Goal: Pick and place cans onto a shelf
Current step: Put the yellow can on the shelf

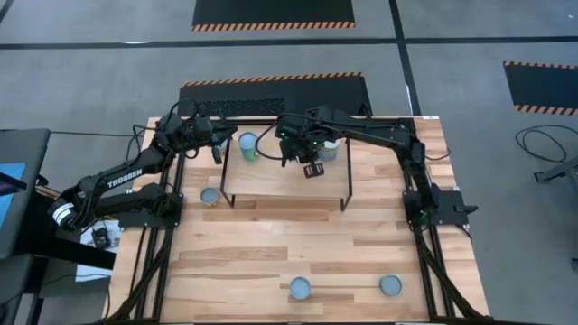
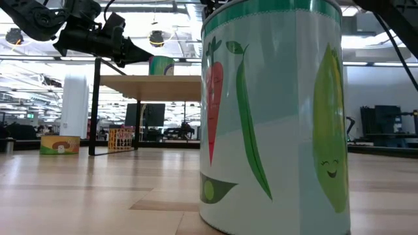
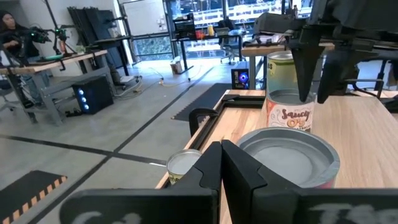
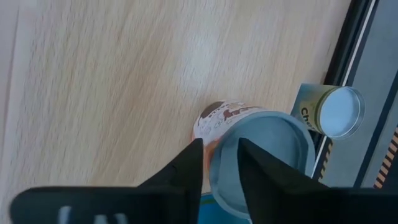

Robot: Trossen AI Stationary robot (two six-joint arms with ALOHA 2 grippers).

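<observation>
The wooden shelf [image 1: 284, 185] stands at the table's far middle. A can with a grey-blue top [image 1: 248, 144] stands upright on its left part, and also shows in the left wrist view [image 3: 289, 158]. My left gripper [image 3: 221, 165] is shut just beside this can, on its left. A can with an orange and white label [image 3: 289, 115] stands on the shelf's right part. My right gripper [image 4: 217, 165] is open and points down over this can's rim [image 4: 261, 149]. My right gripper comes at the orange and white can from above. One finger [image 4: 186, 168] stands outside the can's wall and the other [image 4: 264, 171] over its top. I cannot tell whether either finger touches it.
One can [image 1: 209, 196] stands on the table left of the shelf, and two [image 1: 300, 289] [image 1: 390, 286] near the front edge. A vegetable-label can [image 2: 274, 117] fills the low view. Another can [image 4: 339, 112] stands lower, by the table's far edge.
</observation>
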